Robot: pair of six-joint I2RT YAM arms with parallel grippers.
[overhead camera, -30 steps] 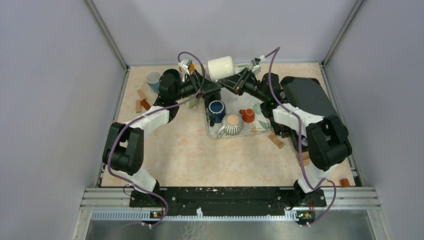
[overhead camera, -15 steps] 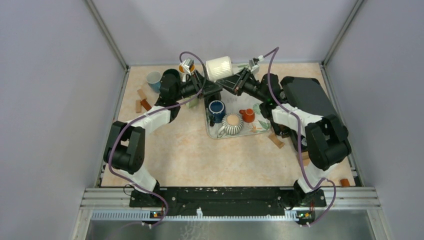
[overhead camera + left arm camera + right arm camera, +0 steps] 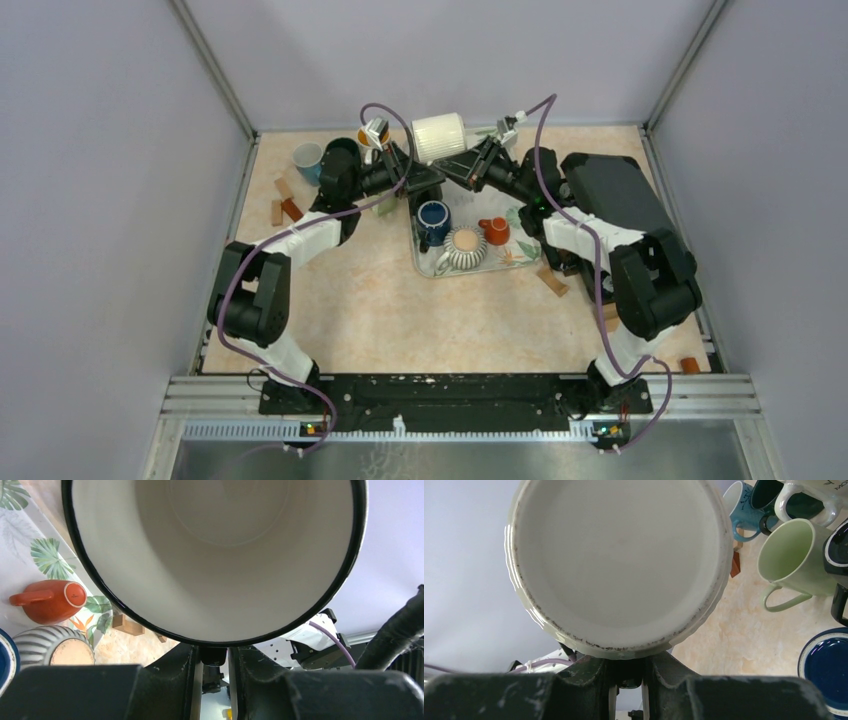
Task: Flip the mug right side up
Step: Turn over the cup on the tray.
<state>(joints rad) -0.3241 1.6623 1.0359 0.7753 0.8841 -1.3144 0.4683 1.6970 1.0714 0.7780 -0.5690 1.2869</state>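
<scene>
The mug (image 3: 440, 137) hangs in the air at the top centre of the top view, on its side, above the far edge of the tray (image 3: 512, 256) and between the two arms. The left gripper (image 3: 213, 650) faces its open mouth, with the black rim just above its fingertips. The right gripper (image 3: 626, 662) faces its flat base. Each pair of fingers leaves only a narrow slot under the mug's lower edge – at least one pair is clamped on the mug, but whether both are I cannot tell. On the tray below sit a blue mug (image 3: 433, 215), an orange mug (image 3: 495, 231) base up and a striped mug (image 3: 465, 247) – base up.
</scene>
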